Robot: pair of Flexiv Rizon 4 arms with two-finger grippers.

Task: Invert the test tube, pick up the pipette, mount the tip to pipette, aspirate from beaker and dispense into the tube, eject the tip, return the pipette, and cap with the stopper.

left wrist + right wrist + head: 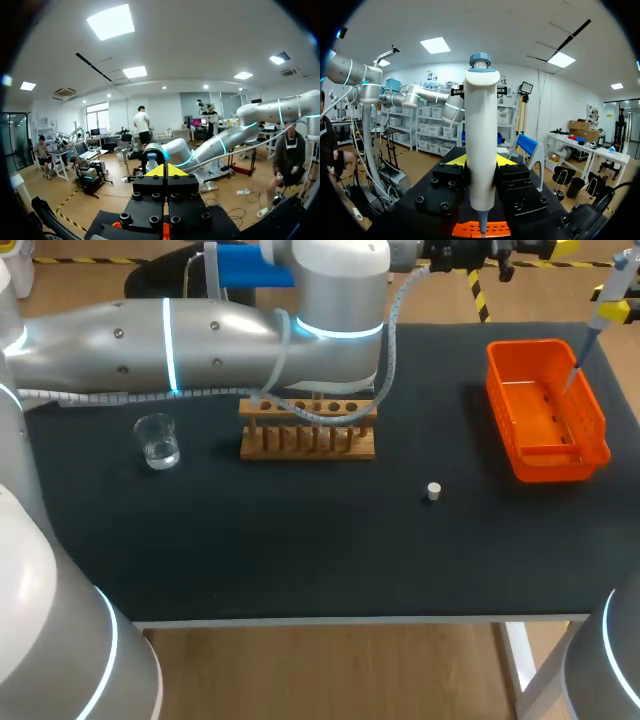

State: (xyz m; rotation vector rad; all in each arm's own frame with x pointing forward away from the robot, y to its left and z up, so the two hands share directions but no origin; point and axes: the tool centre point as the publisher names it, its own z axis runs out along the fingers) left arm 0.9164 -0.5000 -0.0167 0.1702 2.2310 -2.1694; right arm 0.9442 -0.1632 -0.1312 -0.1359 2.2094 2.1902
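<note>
The pipette [481, 140] stands upright, pinched between the right arm's fingers [454, 161], its tip [576, 370] over the orange basket [535, 344] at the frame's upper right. Ejected off-centre, the tip could bounce onto the worktop [300, 540]. One pipette, one basket, one rack [307, 440], one beaker [158, 440], one stopper [433, 491] — the left arm's fingers [159, 171] look pressed together, empty.

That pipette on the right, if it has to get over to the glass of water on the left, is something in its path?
Yes. The pipette hangs in the right gripper above the orange basket. Between it and the beaker stand the wooden rack and, over it, the left arm.
</note>
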